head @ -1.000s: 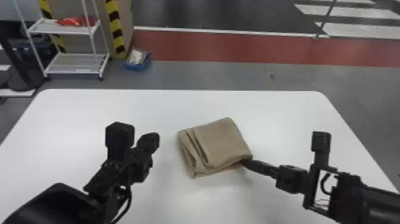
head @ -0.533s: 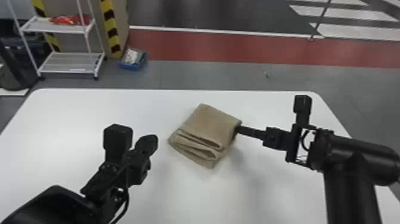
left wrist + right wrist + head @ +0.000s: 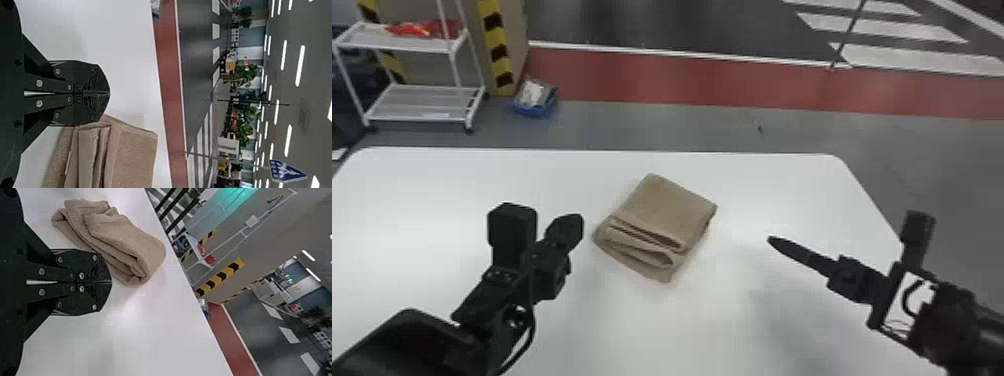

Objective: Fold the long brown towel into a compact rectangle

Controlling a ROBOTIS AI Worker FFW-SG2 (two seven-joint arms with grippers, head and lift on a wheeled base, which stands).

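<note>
Drawn back from the brown towel's (image 3: 668,204) right corner since the earlier frame, the right hand (image 3: 110,282) has its fingers pressed together well apart from the cloth. The left hand (image 3: 109,94), near the towel's left side, is also pressed together. Beyond them, the towel lies on the white surface (image 3: 782,185) as a thick, angled bundle, layered edges (image 3: 644,247) facing the robot. Springy pleats could loosen those layers, or a low fingertip could snag and skew them.
</note>
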